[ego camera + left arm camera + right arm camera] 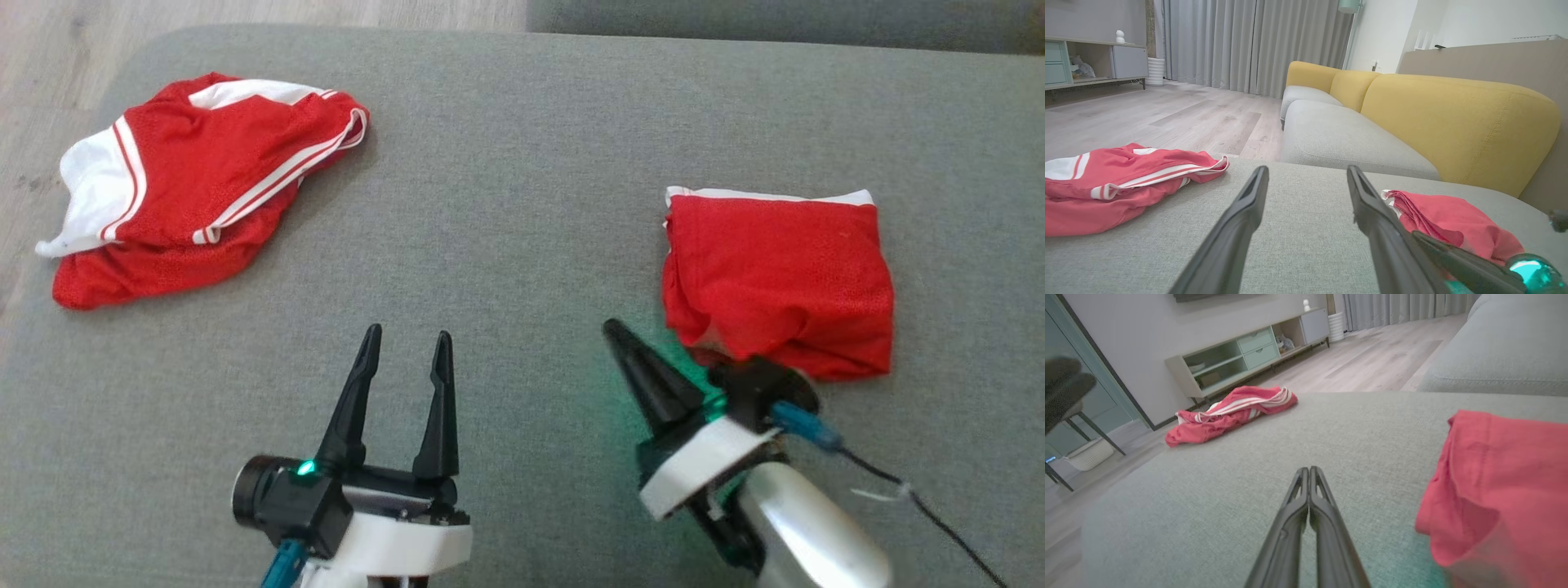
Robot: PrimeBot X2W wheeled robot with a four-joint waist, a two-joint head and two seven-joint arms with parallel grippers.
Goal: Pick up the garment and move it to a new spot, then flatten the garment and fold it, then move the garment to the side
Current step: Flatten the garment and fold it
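Red garment (pixel 204 188) is lying crumpled at upper left on a grey cushion (pixel 522 147), folded garment (pixel 775 278) sitting at right. Left pincer (pixel 408 335) is gaping empty; right pincer (pixel 614 328) is clenched on nothing. Cloth is looking light, limp, slippery; gripping its white band (pixel 90 192) seems best.

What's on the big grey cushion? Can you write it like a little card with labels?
surface: grey cushion
far left: crumpled red garment, white stripes, lying in a heap
right side: folded red garment, a neat block with a white edge at the back
left tool: open, holding nothing, over bare cushion
right tool: shut, holding nothing, beside the folded garment's near corner
behind: yellow sofa back, wooden floor
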